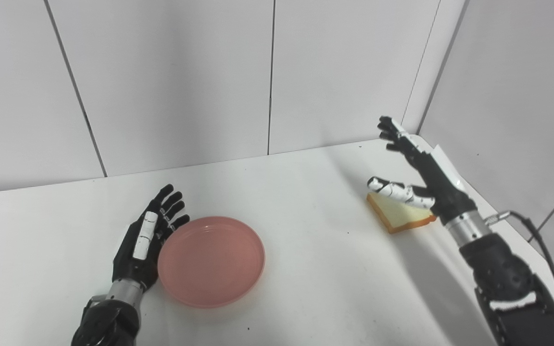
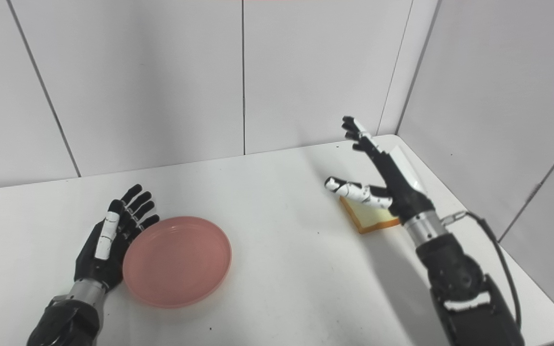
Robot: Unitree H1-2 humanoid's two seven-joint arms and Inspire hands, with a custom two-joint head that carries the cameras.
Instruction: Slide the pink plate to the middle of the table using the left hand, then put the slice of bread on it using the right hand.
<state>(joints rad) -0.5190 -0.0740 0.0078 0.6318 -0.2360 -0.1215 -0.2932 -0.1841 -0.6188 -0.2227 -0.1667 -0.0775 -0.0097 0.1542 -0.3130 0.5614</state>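
While left hand (image 1: 144,240) flat-open against pink plate (image 1: 211,260), right hand (image 1: 414,175) spread empty above bread (image 1: 399,216)

Both views are bright and evenly lit from above. My right hand (image 1: 423,178) throws a soft shadow across the table (image 1: 315,202) toward its near side. No glare; focus is sharp, with mild bending at the edges.

No legible text or labels
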